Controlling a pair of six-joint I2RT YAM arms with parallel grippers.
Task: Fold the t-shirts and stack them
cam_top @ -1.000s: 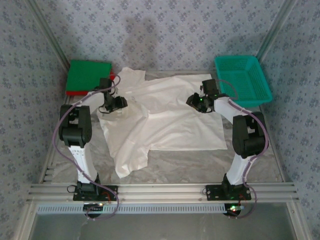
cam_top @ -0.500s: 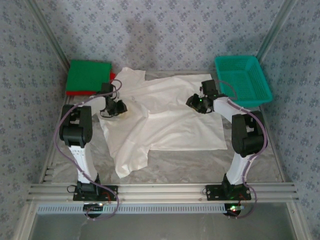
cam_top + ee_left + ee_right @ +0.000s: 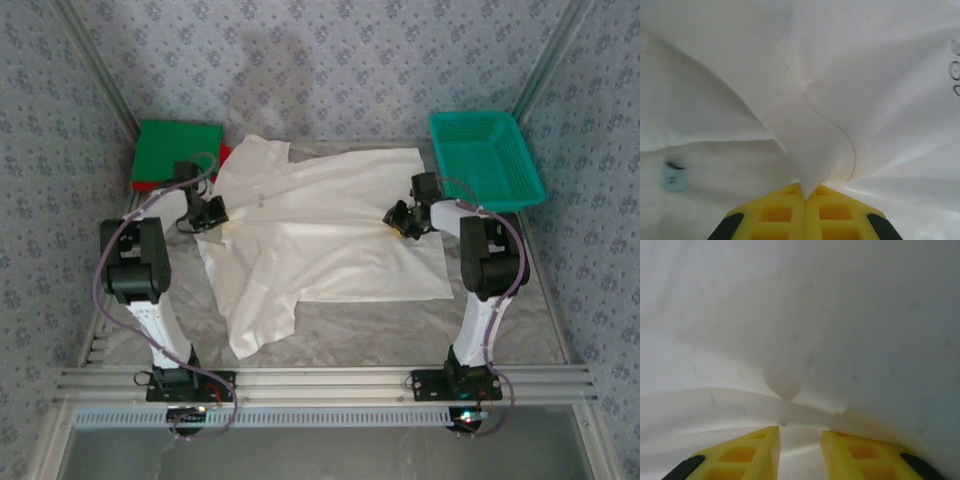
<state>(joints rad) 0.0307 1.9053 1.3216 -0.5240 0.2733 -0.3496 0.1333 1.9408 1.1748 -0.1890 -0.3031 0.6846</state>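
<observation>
At the far left corner of the table [image 3: 400,325], the green t-shirt [image 3: 180,148] is lying folded into a square on top of the red t-shirt [image 3: 148,186], whose edge is peeking out beneath it. Just beside that stack, the left gripper [image 3: 205,213] is reaching down at the left edge of the off-white t-shirt [image 3: 320,235]. In the left wrist view its yellow jaws are pressing together on a pinched fold of the cloth [image 3: 840,75], which is rising in a taut peak from the left gripper [image 3: 805,192]. The off-white shirt is lying spread and wrinkled across the middle of the table, one part trailing toward the near edge. Over its right side, the right gripper [image 3: 405,222] is hanging low. In the right wrist view its jaws are standing partly apart, with the cloth [image 3: 840,315] showing in the gap of the right gripper [image 3: 800,440] and a small pucker just ahead of the tips. At the far right corner, the teal basket [image 3: 487,158] is sitting apart from the shirt.
</observation>
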